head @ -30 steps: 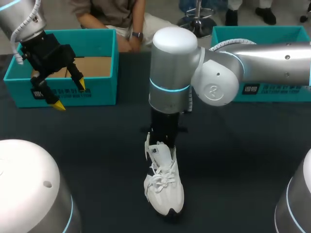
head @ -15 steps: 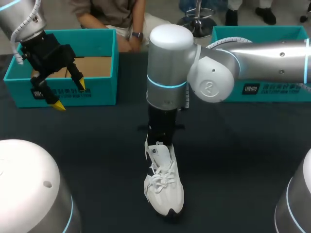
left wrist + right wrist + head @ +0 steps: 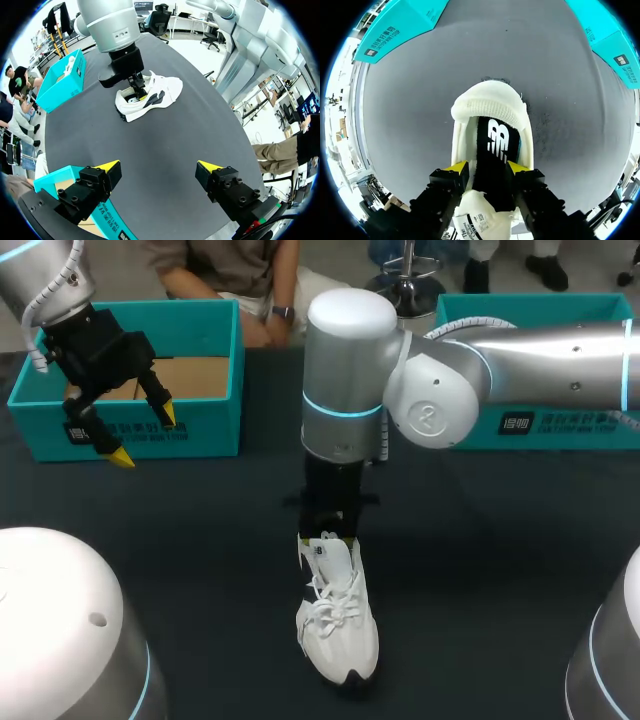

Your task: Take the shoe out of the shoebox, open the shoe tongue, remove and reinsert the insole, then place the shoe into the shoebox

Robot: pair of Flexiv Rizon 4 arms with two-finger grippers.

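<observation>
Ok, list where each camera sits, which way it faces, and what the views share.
Head view: fixed above and behind, looking down on the table; both arms show, the left gripper by the shoebox.
Left wrist view: on the left wrist, looking across the table at the shoe; its open gripper shows.
Right wrist view: on the right wrist, looking down into the shoe; the right gripper shows.
Shared: all three show the shoe.

Left tool (image 3: 159, 165) splayed aloft; right tool (image 3: 486, 167) parted, downward.
</observation>
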